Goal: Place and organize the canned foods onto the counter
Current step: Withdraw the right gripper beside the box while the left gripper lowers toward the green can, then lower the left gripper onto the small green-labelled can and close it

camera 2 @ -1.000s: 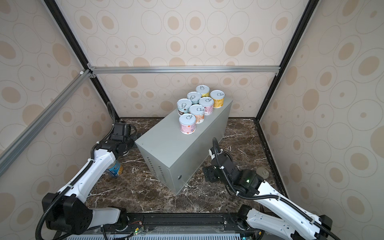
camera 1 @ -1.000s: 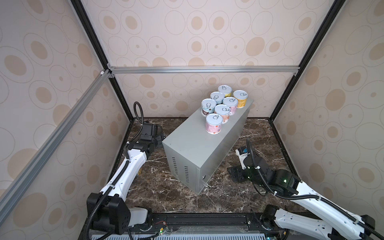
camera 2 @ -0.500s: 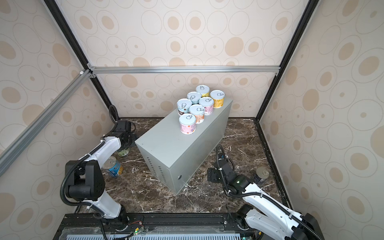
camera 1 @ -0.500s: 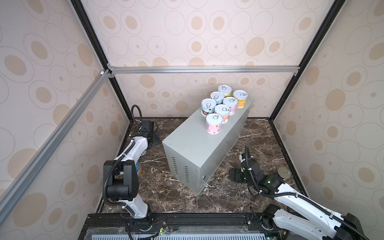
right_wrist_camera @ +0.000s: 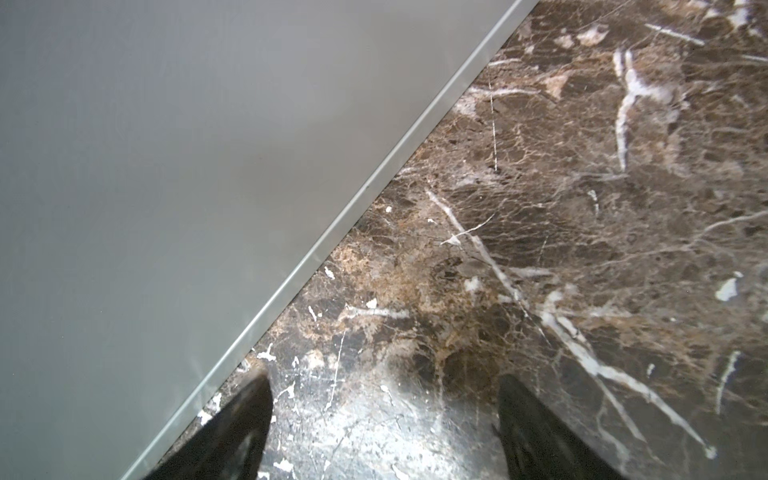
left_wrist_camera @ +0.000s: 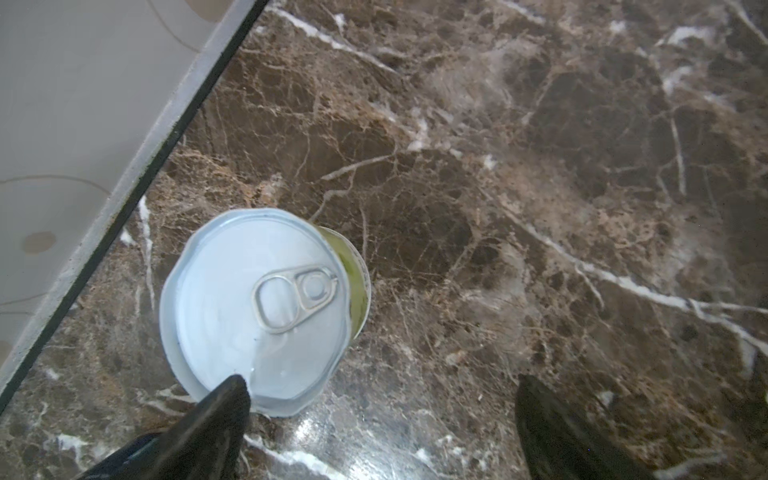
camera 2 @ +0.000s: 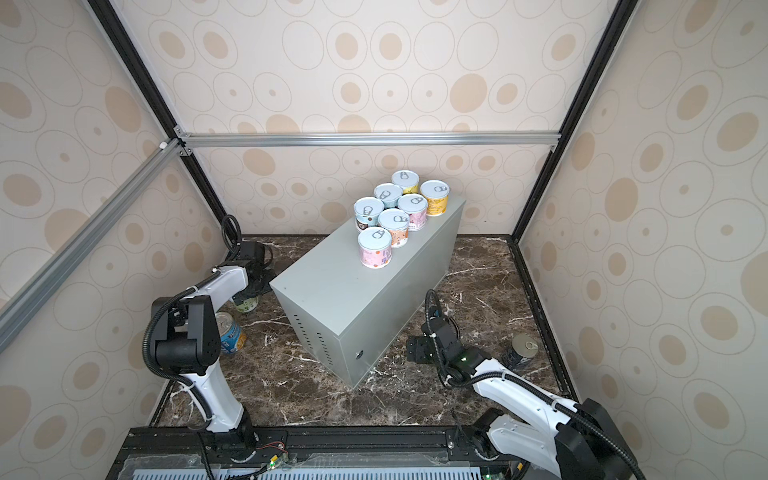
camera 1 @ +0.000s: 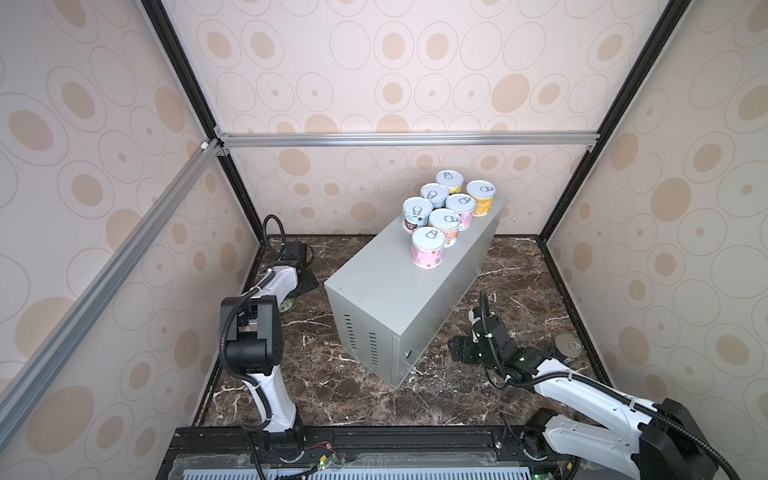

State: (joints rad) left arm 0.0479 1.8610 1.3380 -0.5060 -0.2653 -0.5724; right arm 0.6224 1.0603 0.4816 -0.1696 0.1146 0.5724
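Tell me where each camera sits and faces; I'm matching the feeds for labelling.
Both top views: high at the front, looking down at the grey box holding seven cans; left arm and right arm show.
Left wrist: on its arm, facing down at a green can on the marble floor; open left hand shows.
Right wrist: on its arm, facing down at the box's side and floor; open right hand shows.
Shared: the box, in top and right wrist views.

Grey counter (camera 1: 395,291); white-veined brown marble (camera 1: 353,395); seemingly green-labelled can (left_wrist_camera: 262,311).
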